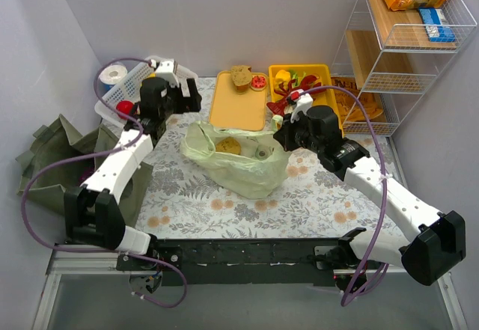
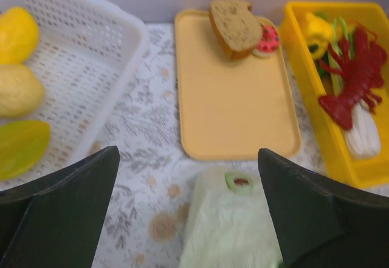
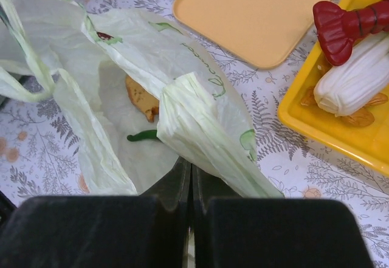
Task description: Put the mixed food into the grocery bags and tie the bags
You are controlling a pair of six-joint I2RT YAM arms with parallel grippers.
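Observation:
The pale-green plastic bag (image 1: pixel 238 162) lies open in the middle of the table, with a brown bun (image 1: pixel 228 147) inside. In the right wrist view the bun (image 3: pixel 141 98) and a green pepper stem (image 3: pixel 143 136) lie in the bag (image 3: pixel 200 110). My right gripper (image 3: pixel 191 161) is shut at the bag's bunched right rim and seems to pinch it; it is at the bag's right edge (image 1: pixel 281 138). My left gripper (image 2: pixel 187 158) is open wide above the bag's far-left end (image 2: pixel 234 225); it also shows from above (image 1: pixel 190 104). The dark olive tote (image 1: pixel 52 158) lies at the left.
An orange tray (image 1: pixel 241 109) holds a bread slice (image 2: pixel 234 25) and a red round piece (image 2: pixel 268 38). A yellow bin (image 1: pixel 327 72) holds the red lobster (image 2: pixel 355 73), the white piece (image 3: pixel 352 76) and yellow and green pieces. A white basket (image 2: pixel 91 67) stands far left, a wire shelf (image 1: pixel 404 46) far right.

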